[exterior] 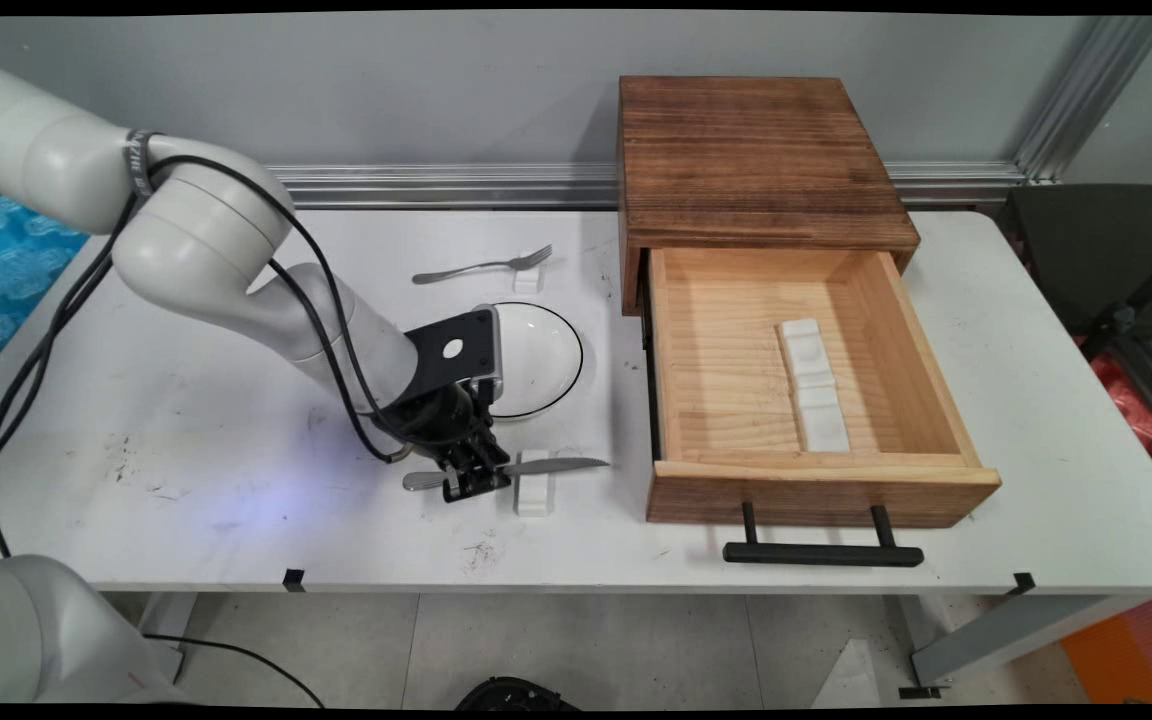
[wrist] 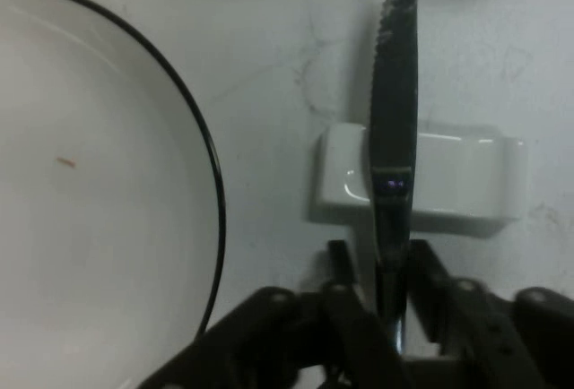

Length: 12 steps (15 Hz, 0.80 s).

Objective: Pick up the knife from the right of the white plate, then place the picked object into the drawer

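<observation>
A steel knife [exterior: 536, 465] lies across a small white rest [exterior: 533, 484] near the table's front, blade pointing toward the drawer. My gripper [exterior: 476, 478] is down at the knife's handle with a finger on each side, not yet shut on it. In the hand view the knife [wrist: 395, 138] runs up from between the fingers [wrist: 345, 295] over the white rest [wrist: 448, 178], its serrated edge to the left. A white plate [exterior: 536, 358] with a thin black rim sits just behind the gripper; the plate [wrist: 90, 201] fills the hand view's left.
A wooden box [exterior: 751, 165] stands at the back right with its drawer [exterior: 816, 480] pulled out; a white ridged rest [exterior: 813, 385] lies inside, and a black handle [exterior: 821, 552] reaches the table's front edge. A fork [exterior: 481, 266] rests on another small white rest [exterior: 528, 278] behind the plate.
</observation>
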{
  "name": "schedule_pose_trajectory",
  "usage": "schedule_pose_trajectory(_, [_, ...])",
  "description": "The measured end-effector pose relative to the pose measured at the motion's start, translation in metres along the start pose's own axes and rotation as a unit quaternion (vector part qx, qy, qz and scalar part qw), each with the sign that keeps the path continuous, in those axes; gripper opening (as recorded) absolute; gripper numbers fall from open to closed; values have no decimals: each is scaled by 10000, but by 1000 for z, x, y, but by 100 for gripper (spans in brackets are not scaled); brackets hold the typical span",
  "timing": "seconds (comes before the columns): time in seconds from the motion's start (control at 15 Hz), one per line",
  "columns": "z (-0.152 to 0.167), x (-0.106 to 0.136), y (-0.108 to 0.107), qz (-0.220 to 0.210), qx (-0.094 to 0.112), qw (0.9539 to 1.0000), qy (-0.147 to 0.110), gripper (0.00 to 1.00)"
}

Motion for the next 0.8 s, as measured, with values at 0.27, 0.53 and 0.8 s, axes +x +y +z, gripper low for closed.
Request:
schedule_pose_trajectory(0.27, [-2, 2, 0, -16, -30, 10000, 11, 0])
schedule_pose_trajectory(0.53, [-6, 7, -2, -31, -36, 10000, 19, 0])
schedule_pose_trajectory(0.8, [-16, 16, -5, -56, -55, 10000, 31, 0])
